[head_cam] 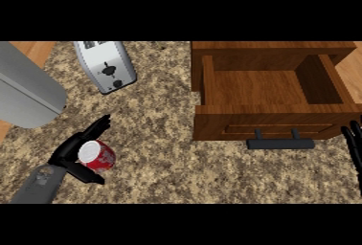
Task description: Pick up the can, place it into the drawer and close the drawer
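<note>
In the head view the pick-up step looks to be in hand: the left hand (76, 152) holds its fingers and thumb open round the can (97, 156) near the counter's (163, 124) front-left corner. Next, probably, comes a lift and a carry rightward over the front wall of the open drawer (272, 122). The can is red with a pale top, tilted. The right hand (353, 143) rests at the right edge, fingers straight.

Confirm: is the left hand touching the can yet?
Not yet. In the head view the left hand is open around the red can: fingers run along its upper side and the thumb lies under it, with a gap visible between the fingers and the can.
</note>
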